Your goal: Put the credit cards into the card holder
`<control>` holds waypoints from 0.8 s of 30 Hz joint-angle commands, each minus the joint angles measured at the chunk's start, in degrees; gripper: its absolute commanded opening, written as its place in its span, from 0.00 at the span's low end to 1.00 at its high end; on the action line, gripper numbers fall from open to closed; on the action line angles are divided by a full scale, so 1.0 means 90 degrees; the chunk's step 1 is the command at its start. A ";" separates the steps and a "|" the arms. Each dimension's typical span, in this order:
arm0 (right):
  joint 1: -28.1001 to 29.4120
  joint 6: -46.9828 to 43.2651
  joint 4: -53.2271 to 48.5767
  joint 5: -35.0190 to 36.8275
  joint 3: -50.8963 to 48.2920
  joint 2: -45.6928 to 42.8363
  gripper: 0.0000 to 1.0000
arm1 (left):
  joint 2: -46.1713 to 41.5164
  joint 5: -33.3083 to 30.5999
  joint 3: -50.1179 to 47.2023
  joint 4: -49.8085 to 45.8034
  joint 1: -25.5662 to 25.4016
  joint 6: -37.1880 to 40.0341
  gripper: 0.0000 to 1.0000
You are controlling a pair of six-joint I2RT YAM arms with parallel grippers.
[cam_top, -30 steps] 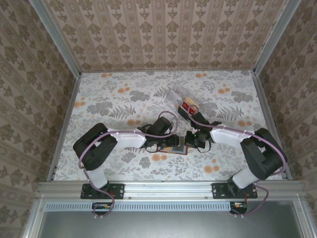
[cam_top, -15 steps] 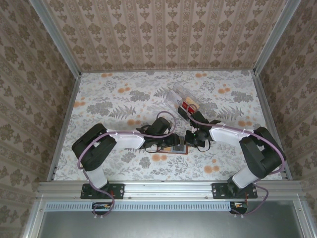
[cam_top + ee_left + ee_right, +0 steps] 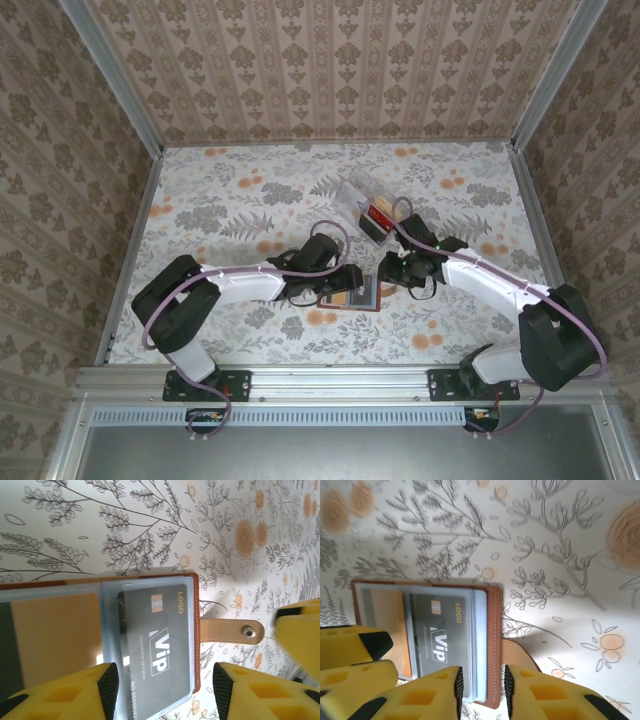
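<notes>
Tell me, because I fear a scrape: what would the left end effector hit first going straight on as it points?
Probably the grey VIP card sleeved in the open card holder, framed by the open left end effector; depth is unclear.

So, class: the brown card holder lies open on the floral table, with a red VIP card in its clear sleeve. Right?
No: the VIP card in the sleeve is dark grey, not red, as the left wrist view shows. The brown card holder does lie open on the floral table.
</notes>
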 commanded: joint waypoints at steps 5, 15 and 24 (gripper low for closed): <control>-0.0288 -0.0870 -0.1052 0.0994 0.1313 0.0177 0.34 | -0.0564 -0.0258 0.0321 -0.0612 0.0422 0.0461 0.56; -0.1896 -0.1421 -0.0631 -0.0482 0.3260 0.2034 0.59 | -0.0940 -0.0421 0.0418 -0.0853 0.1041 0.0651 0.63; -0.2360 -0.1405 -0.0747 -0.1468 0.5117 0.3873 0.64 | -0.1153 -0.0471 0.0472 -0.1004 0.1382 0.0788 0.68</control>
